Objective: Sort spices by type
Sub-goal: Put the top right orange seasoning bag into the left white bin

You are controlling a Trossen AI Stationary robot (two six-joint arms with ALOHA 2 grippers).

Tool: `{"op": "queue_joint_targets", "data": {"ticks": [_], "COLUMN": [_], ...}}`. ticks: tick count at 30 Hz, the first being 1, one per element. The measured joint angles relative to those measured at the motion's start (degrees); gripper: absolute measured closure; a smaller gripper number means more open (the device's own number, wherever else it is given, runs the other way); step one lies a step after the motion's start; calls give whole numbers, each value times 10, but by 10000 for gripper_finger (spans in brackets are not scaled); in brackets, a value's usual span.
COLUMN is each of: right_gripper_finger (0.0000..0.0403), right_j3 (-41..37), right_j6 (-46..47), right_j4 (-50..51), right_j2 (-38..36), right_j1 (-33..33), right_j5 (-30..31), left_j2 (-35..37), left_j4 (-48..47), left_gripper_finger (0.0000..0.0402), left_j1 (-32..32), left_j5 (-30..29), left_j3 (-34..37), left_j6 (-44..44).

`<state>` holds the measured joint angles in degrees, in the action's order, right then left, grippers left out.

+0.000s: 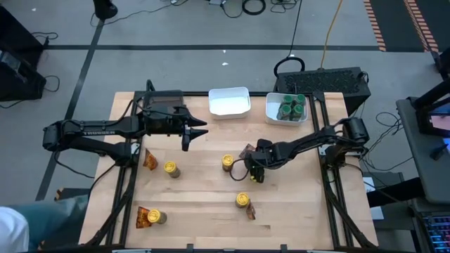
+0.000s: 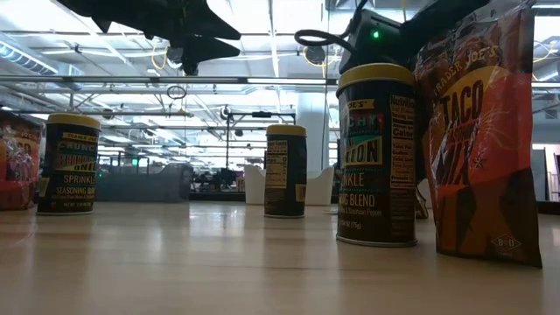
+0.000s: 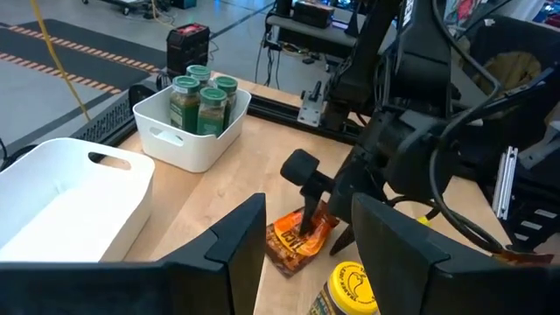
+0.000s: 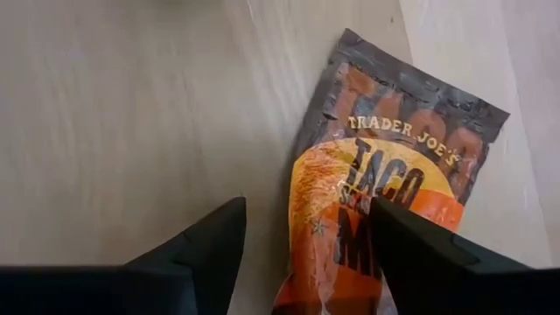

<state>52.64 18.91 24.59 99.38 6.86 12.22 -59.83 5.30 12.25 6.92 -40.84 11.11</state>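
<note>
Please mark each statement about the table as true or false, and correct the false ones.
1. The green-lidded jars stand in a white tray. True.
2. The other white tray holds yellow-lidded jars. False: nothing shows in it.
3. The right tool is above a taco seasoning packet lying flat on the table. True.
4. The left tool holds a jar. False: it hangs near the trays with nothing between its fingers.
5. Four yellow-lidded jars stand on the table. True.
</note>
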Motion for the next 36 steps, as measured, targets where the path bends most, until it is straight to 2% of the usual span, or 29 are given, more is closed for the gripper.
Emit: {"op": "queue_joint_targets", "data": {"ticks": [8,21,29,32,36], "right_gripper_finger": [228,389,398,398,400], "right_j3": [2,7,52,76,123], "right_j6": [10,12,16,12,5], "right_j4": [2,31,103,130,175], "right_j2": [12,9,-28,-49,-77], "right_j1": [2,0,-1,-1,0], "right_j5": [8,20,63,92,158], "left_j2": [0,0,0,0,-4], "left_j4": [-1,-2,2,8,21], "left_gripper_finger": [228,228,228,228,228], "left_j1": [0,0,0,4,18], "left_j5": [0,0,0,0,-9], "left_j3": [0,0,0,0,0], "left_j6": [-11,-15,-8,44,222]}}
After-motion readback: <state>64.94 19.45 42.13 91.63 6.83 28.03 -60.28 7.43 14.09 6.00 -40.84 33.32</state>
